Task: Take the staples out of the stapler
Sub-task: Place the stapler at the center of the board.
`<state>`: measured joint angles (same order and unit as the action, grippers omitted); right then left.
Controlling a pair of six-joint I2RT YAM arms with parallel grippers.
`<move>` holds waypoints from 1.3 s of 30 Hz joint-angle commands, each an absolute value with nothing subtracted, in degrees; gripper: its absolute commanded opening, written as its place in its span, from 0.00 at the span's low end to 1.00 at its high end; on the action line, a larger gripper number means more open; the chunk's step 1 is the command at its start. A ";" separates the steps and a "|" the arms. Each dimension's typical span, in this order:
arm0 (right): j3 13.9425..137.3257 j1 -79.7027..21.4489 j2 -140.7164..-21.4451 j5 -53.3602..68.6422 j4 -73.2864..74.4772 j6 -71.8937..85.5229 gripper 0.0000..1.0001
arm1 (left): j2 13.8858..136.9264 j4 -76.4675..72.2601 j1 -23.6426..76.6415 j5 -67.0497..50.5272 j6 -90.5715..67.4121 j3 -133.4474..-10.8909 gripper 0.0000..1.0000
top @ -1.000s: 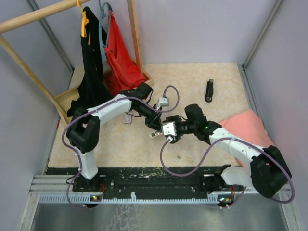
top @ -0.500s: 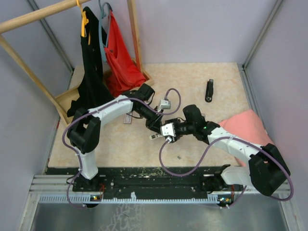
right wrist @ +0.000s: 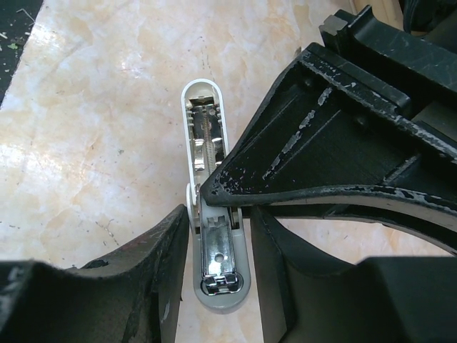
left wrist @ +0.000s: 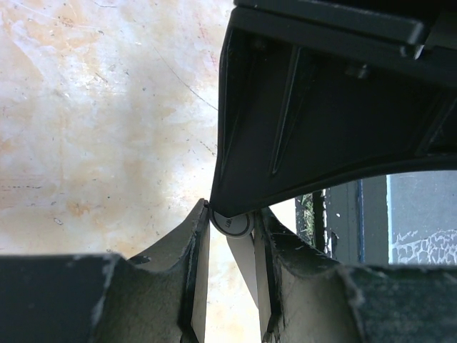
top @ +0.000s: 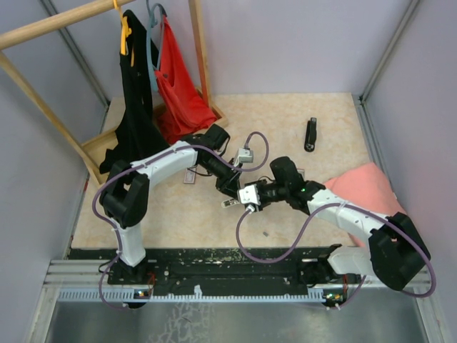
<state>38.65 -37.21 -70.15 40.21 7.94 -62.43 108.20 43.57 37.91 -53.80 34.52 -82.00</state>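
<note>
Left gripper clamps the opened white stapler; right gripper fingers, slightly apart, straddle its base, probably next pinching staples out

Top view high above near edge, wrist views close, facing down, sharing centre of table

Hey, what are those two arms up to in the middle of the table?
They are sharing a small white-and-grey stapler, swung open. The left gripper is shut on it near the hinge. The right gripper has its fingers either side of the grey base, though whether they grip it is unclear. I can't make out any staples, so unloading seems not yet done.
</note>
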 commanded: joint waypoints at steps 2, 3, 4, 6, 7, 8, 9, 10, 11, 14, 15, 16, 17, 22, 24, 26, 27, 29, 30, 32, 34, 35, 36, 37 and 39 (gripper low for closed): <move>38.75 -38.07 -70.51 41.19 5.67 -62.83 0.40 | 107.84 46.49 38.65 -57.19 36.41 -84.24 0.00; 38.76 -38.19 -70.63 40.95 5.56 -62.70 0.39 | 107.91 46.65 38.67 -57.30 36.70 -84.35 0.00; 38.80 -38.32 -70.78 40.76 5.46 -62.59 0.39 | 107.97 47.05 38.74 -57.46 36.90 -84.44 0.00; 38.97 -38.45 -70.99 40.69 5.50 -62.39 0.37 | 107.97 47.66 38.91 -57.71 37.45 -84.68 0.00; 39.08 -38.42 -71.07 40.77 5.49 -62.18 0.35 | 107.99 48.00 38.98 -57.70 37.77 -84.72 0.00; 39.17 -38.56 -71.11 40.90 5.48 -61.85 0.34 | 108.01 48.06 39.02 -57.75 37.89 -84.73 0.00; 39.27 -38.50 -71.12 41.10 5.61 -61.73 0.32 | 107.97 48.21 39.02 -57.68 37.98 -84.73 0.00; 39.35 -38.50 -71.10 41.32 5.81 -61.76 0.30 | 108.01 48.23 39.10 -57.62 38.06 -84.77 0.00; 39.37 -38.55 -71.10 41.51 5.94 -61.78 0.28 | 108.05 48.18 39.11 -57.57 38.08 -84.68 0.00; 39.37 -38.59 -70.86 42.12 6.35 -61.80 0.19 | 108.33 48.34 39.12 -57.45 38.17 -84.85 0.04; 39.37 -38.58 -70.77 42.30 6.51 -61.81 0.16 | 108.40 48.37 39.11 -57.36 38.19 -84.87 0.06; 39.37 -38.57 -70.69 42.55 6.64 -61.71 0.12 | 108.47 48.49 39.11 -57.17 38.22 -85.02 0.09; 39.37 -38.58 -70.55 42.76 6.67 -61.69 0.08 | 108.57 48.62 39.11 -57.08 38.37 -85.18 0.13; 39.29 -38.63 -70.00 42.90 6.22 -60.49 0.00 | 108.48 49.58 38.96 -56.68 39.22 -85.96 0.34; 39.20 -38.59 -69.88 42.64 5.80 -59.64 0.00 | 108.48 49.85 38.89 -56.15 39.37 -86.20 0.46; 39.05 -38.66 -69.72 42.31 5.06 -58.41 0.00 | 108.19 49.96 38.65 -55.99 39.46 -86.27 0.58; 39.03 -38.60 -69.68 42.14 4.82 -57.96 0.00 | 108.07 50.00 38.48 -56.01 39.46 -86.27 0.67; 38.95 -38.63 -69.53 41.79 4.34 -57.04 0.00 | 107.71 50.08 38.13 -55.80 39.67 -86.47 0.76; 38.87 -38.59 -69.45 41.41 3.89 -56.49 0.00 | 107.47 50.27 37.89 -55.69 39.80 -86.67 0.78; 38.61 -38.58 -69.22 40.58 2.57 -54.73 0.00 | 106.67 50.65 37.31 -55.41 39.82 -87.20 0.87; 38.38 -38.54 -68.92 39.48 1.25 -53.02 0.00 | 105.79 50.80 36.58 -55.10 39.91 -87.51 1.00; 38.26 -38.50 -68.79 38.77 0.32 -51.81 0.00 | 105.22 50.80 36.11 -54.77 39.88 -87.59 1.00; 38.12 -38.51 -68.73 37.54 -0.75 -50.28 0.00 | 104.64 50.75 35.59 -54.25 39.88 -87.70 1.00; 37.94 -38.48 -68.68 36.52 -2.03 -48.82 0.00 | 103.94 50.74 34.89 -53.65 39.71 -87.79 1.00; 37.72 -38.18 -68.70 34.81 -4.14 -46.21 0.00 | 102.32 50.40 33.27 -52.35 39.18 -87.84 1.00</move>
<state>38.17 -38.13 -70.52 37.85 3.36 -52.71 106.91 49.78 36.05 -53.69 38.74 -85.69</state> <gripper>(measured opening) 0.324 0.998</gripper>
